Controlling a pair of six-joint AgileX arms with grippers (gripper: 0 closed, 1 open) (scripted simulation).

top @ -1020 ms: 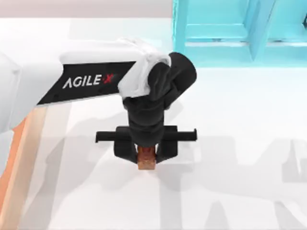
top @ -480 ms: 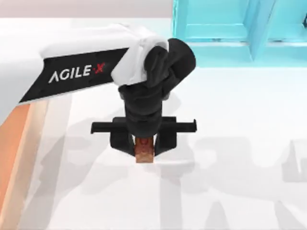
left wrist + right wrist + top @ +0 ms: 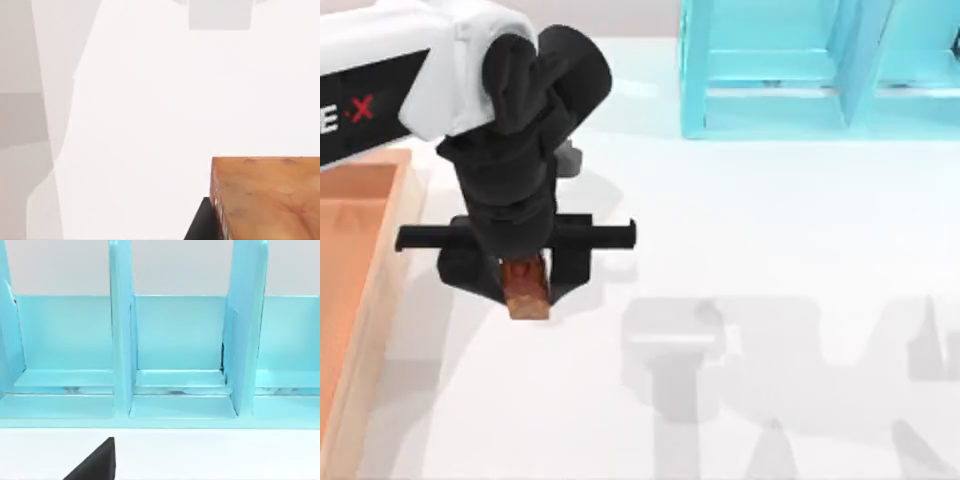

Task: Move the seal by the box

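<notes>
The seal [image 3: 528, 298] is a small reddish-brown block held just above the white table, with my left gripper [image 3: 520, 280] shut on it. The black jaws press on both of its sides. The box [image 3: 388, 300], a wooden tray with a tan rim and an orange interior, lies at the table's left edge, a short way left of the seal. In the left wrist view the seal [image 3: 267, 197] has a mottled glossy face, with one black finger [image 3: 202, 225] beside it. A black part of my right gripper [image 3: 97, 462] faces the cyan shelf.
A cyan shelf structure [image 3: 800, 70] with upright dividers stands at the back right, and in the right wrist view the same shelf [image 3: 180, 355] is close. White tabletop [image 3: 770, 250] stretches to the right of the seal, crossed by grey shadows.
My left arm has carried the seal leftward from the table's middle toward the box. More of the box now shows at the left edge.
</notes>
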